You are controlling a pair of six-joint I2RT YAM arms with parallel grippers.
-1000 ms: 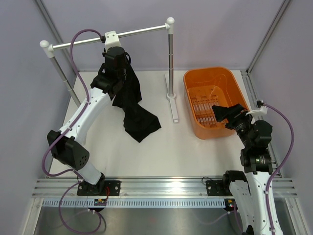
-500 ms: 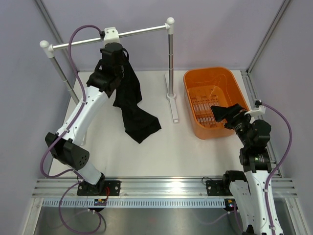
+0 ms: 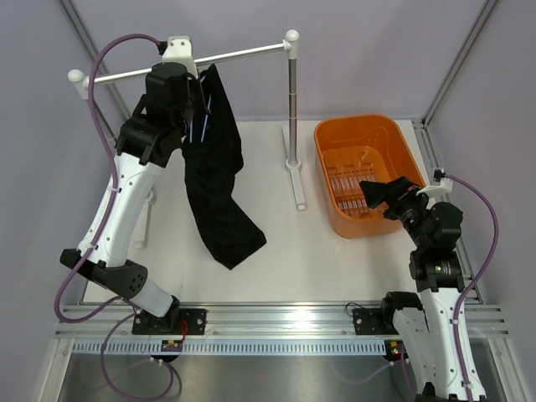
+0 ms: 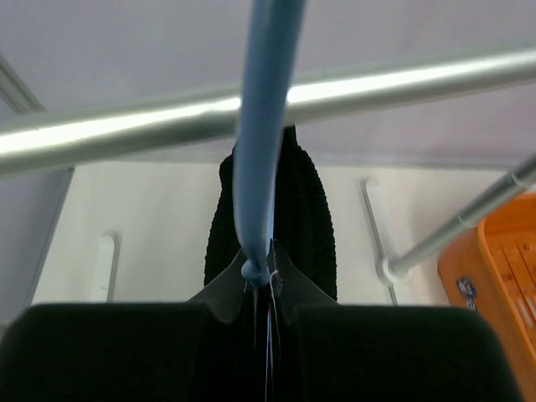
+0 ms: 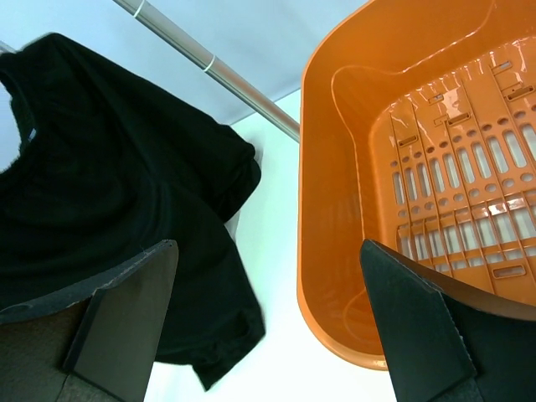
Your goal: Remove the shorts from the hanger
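The black shorts (image 3: 213, 176) hang long and limp below the silver rail (image 3: 243, 54), draped on the light-blue hanger (image 3: 202, 124). Their lower end reaches down toward the table. My left gripper (image 3: 193, 102) is up by the rail, shut on the hanger. In the left wrist view the blue hanger (image 4: 264, 142) wire runs up across the rail (image 4: 126, 134) from between my left gripper's (image 4: 261, 283) closed jaws, with the shorts (image 4: 310, 218) behind. My right gripper (image 3: 381, 194) stands open over the orange tub, holding nothing. The right wrist view shows the right gripper (image 5: 268, 247), with the shorts (image 5: 109, 167) to its left.
The orange tub (image 3: 356, 119) sits at the right, its wall (image 5: 331, 218) close to my right fingers. The rail's right upright (image 3: 291, 100) and its foot stand between shorts and tub. The left upright (image 3: 109, 130) is behind my left arm.
My left arm has risen and swung left toward the rail, lifting the hanger and shorts; the shorts now hang straighter and longer. The right arm has stayed put.
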